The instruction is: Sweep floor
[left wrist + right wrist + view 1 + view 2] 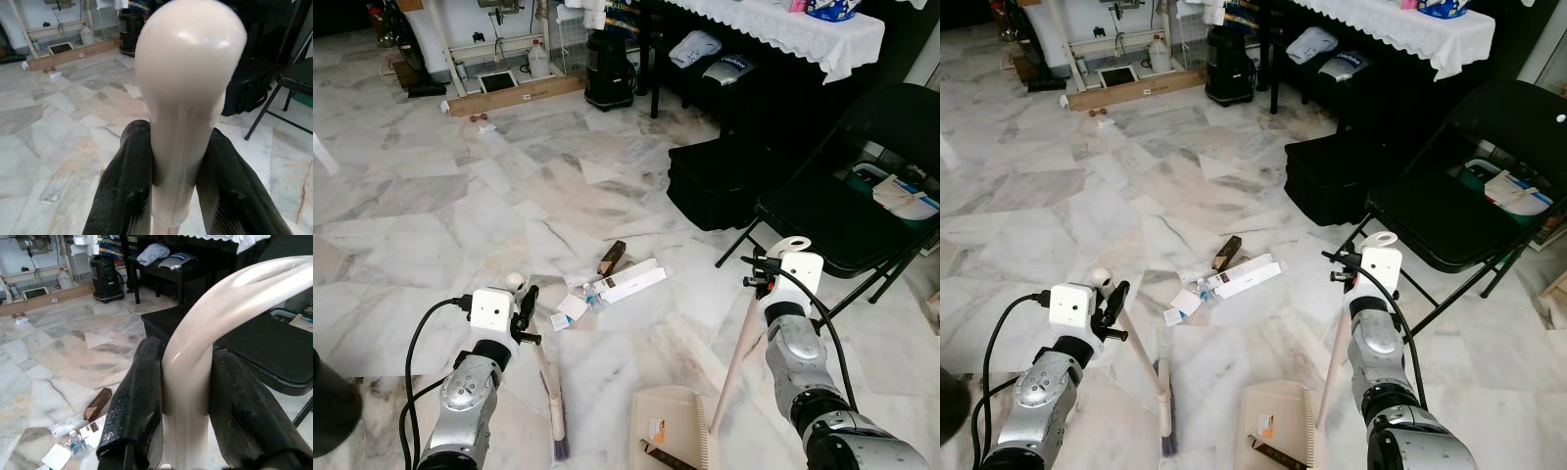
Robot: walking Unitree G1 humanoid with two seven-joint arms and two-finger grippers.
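left gripper (178, 171) pinches the broom (551, 397) handle; right gripper (188, 396) clamps the dustpan (674, 423) handle, litter (612, 284) strewn on marble floor (460, 206).

litter (612, 282) ahead of dustpan (673, 426)

Cream broom (551, 397) and dustpan (674, 426), upright, handles gripped.

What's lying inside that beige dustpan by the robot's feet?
In the dustpan lie a dark brown strip and an orange scrap. Its lower part runs past the picture's edge, so anything there stays unseen.
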